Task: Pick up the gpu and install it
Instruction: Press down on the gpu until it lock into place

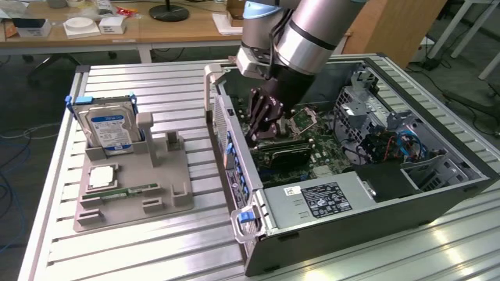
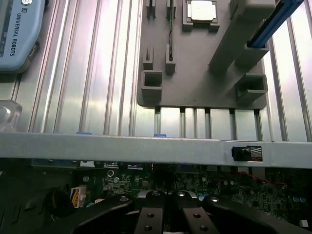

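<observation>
Open computer case [image 1: 437, 193] on its side on the slatted table [image 1: 156, 246]. Arm reaches into it. Claw [image 1: 262, 126] closed narrow, low over the motherboard [image 1: 312, 146]. Dark graphics card [image 1: 283, 152] lies flat on the board just beside the fingertips; grip on it unclear. Grey parts holder [image 1: 133, 193] holds 1 hard drive [image 1: 109, 130].

a lab: slatted aluminium bench [image 1: 156, 82], open computer case [image 1: 437, 193], cluttered desks [image 1: 156, 32] behind.
</observation>
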Motion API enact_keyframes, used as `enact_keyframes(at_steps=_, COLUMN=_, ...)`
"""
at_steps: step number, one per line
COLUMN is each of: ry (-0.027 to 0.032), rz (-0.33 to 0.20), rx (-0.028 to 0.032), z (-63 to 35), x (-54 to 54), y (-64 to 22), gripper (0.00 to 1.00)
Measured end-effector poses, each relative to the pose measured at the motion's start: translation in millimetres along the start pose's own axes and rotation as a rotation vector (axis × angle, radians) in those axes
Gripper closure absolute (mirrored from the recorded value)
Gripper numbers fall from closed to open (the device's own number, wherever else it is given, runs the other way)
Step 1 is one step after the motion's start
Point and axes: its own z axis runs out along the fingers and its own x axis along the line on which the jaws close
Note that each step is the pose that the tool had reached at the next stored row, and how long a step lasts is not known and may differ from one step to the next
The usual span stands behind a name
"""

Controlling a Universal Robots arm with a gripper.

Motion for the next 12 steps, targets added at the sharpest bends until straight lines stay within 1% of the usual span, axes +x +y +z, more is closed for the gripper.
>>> enact_keyframes(at_steps=3, ry=-0.0002, rz=0.000, rx=-0.0051, z=2.1, x=-0.1, y=-0.7, gripper=0.87)
enact_keyframes(at_steps=8, ry=-0.0006, rz=-0.001, rx=-0.0152, z=2.2, x=-0.1, y=-1.6, gripper=0.87)
enact_keyframes(at_steps=9, ry=-0.0006, rz=0.000, rx=-0.0162, z=1.7, x=0.0, y=-2.7, gripper=0.87)
enact_keyframes(at_steps=12, ry=-0.0006, rz=0.000, rx=-0.0158, z=-1.3, x=0.0, y=-5.6, gripper=0.87)
